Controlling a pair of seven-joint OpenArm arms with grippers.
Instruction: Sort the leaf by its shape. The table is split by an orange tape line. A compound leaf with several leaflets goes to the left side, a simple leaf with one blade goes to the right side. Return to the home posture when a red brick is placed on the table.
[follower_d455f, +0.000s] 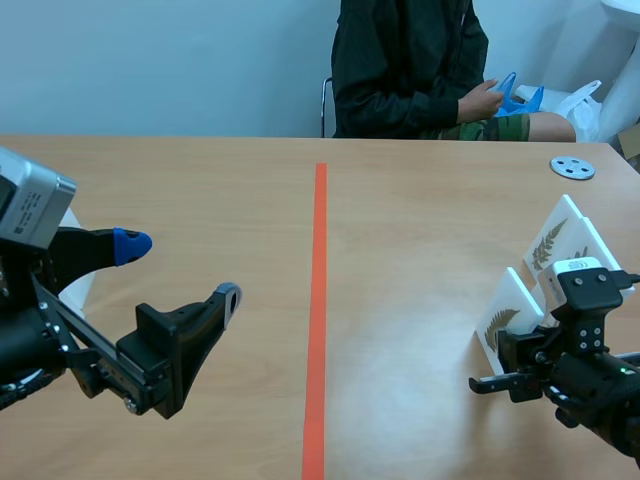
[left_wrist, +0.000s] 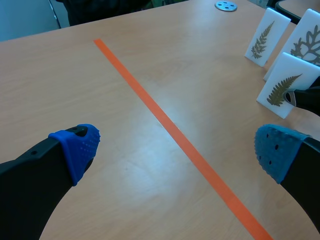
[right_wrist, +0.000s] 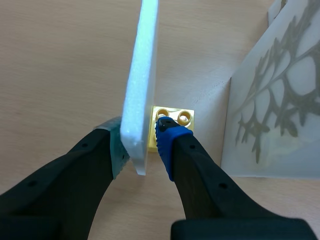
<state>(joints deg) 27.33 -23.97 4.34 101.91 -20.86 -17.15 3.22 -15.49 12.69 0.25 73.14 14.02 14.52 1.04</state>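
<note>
Pale wood counter (follower_d455f: 400, 200) fills my view, split by the orange tape line (follower_d455f: 320, 300) running from 6 to 12 o'clock; a person sits beyond the far edge at 12. All three leaf cards stand at about 4 o'clock, on the right half.

My right end effector (right_wrist: 141, 143) is clamped on the nearest fern card (right_wrist: 142, 65), one pad on each face, low down beside the yellow brick (right_wrist: 172, 116) that serves as its foot. I judge that low pinch is meant to keep the thin upright panel from swinging. The fern shows many leaflets, so I read it as compound and bound for the left half.

Room is tight at the start: the branchy-leaf card (right_wrist: 275, 100) stands just beside the held one, at its 3 o'clock, so I would lift straight up before crossing. My left end effector (left_wrist: 176, 150) hangs wide, holding nothing, at 8 o'clock, leaving bare wood between it and the tape. A grey disc (follower_d455f: 572, 167) lies at 2 o'clock, well apart.
</note>
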